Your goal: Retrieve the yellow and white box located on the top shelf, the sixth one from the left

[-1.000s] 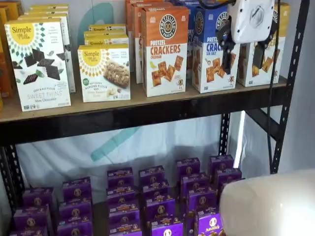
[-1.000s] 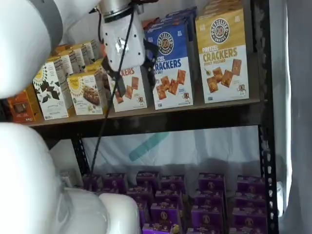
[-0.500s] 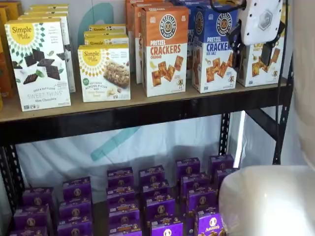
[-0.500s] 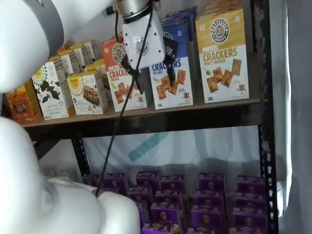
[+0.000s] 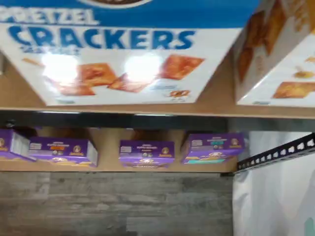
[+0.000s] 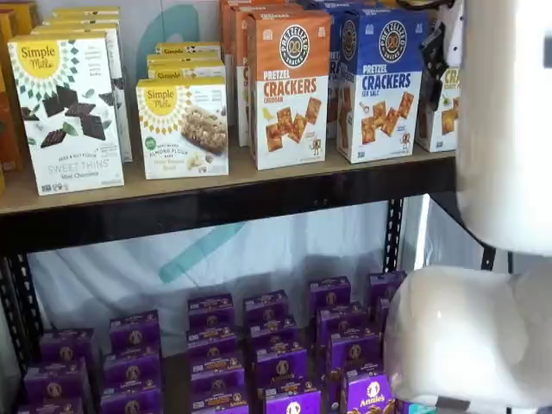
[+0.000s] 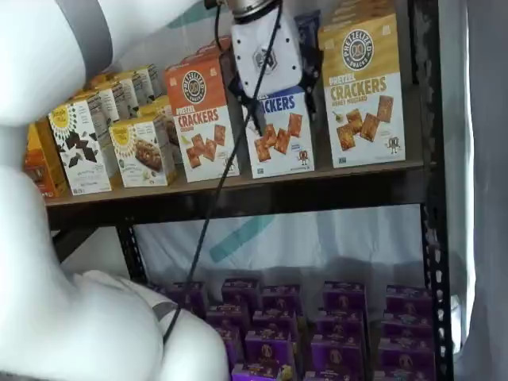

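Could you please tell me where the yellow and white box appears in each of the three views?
Wrist view: the yellow and white box is cut off by the picture's edge, beside the blue-topped carton.
Shelf view: at the right end of the top shelf, mostly hidden by the arm.
Shelf view: in full at the right end.
Shared landmark: the blue-topped carton.

Blue-topped crackers carton (image 5: 118, 54), close up

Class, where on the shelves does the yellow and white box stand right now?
In a shelf view the yellow and white box stands at the right end of the top shelf, just right of the blue-topped crackers carton.
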You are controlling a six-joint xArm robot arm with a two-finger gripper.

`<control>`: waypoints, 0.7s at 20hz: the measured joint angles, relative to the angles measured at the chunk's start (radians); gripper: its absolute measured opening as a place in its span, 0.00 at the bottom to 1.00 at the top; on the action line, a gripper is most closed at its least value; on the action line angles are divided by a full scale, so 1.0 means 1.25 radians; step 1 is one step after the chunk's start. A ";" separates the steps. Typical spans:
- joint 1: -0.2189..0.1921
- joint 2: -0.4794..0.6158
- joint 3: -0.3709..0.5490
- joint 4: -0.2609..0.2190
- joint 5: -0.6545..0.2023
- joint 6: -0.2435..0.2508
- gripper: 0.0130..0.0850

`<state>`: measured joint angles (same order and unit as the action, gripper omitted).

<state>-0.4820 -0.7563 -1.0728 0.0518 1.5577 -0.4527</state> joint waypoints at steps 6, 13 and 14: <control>-0.067 0.029 -0.031 0.027 -0.015 -0.064 1.00; -0.106 0.063 -0.078 0.052 -0.026 -0.098 1.00; -0.108 0.067 -0.083 0.052 -0.027 -0.100 1.00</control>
<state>-0.6169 -0.6731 -1.1766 0.1173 1.5239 -0.5775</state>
